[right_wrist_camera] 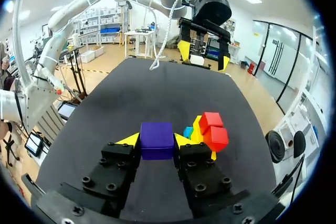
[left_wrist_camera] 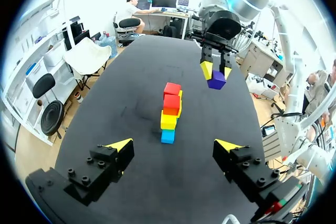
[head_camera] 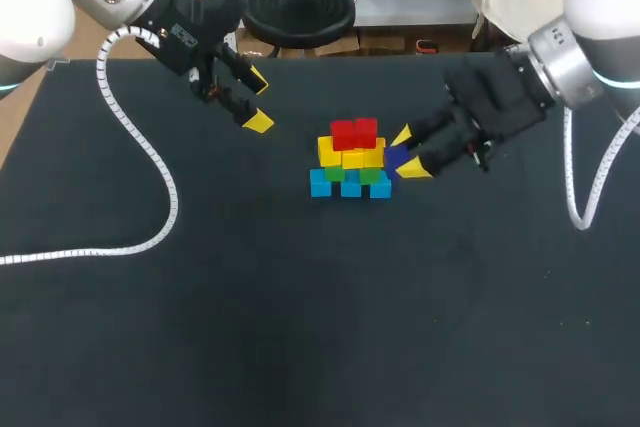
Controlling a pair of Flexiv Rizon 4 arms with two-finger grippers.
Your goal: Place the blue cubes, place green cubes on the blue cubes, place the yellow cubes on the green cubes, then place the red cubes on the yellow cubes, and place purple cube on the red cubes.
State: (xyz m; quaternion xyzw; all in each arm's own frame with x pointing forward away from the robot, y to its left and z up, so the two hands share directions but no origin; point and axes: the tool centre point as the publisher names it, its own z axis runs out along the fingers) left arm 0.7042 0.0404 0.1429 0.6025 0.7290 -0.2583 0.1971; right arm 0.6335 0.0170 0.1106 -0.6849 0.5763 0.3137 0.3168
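A stepped pile of cubes [head_camera: 350, 159] stands mid-table: blue cubes [head_camera: 349, 186] at the base, green ones [head_camera: 371, 176] on them, yellow ones [head_camera: 352, 154] above, two red cubes [head_camera: 354, 133] on top. My right gripper [head_camera: 404, 153] hovers just right of the pile, shut on the purple cube [right_wrist_camera: 157, 139], which also shows as the purple cube [left_wrist_camera: 216, 80] in the left wrist view. My left gripper [head_camera: 255, 99] hangs open and empty, off to the pile's back left. From the left wrist the pile [left_wrist_camera: 170, 112] lies ahead of my left gripper [left_wrist_camera: 176, 148].
A white coiled cable [head_camera: 150, 162] from my left arm trails over the table's left part. Another cable [head_camera: 581, 182] loops down from my right arm at the right. Bare black table [head_camera: 320, 327] spreads in front of the pile.
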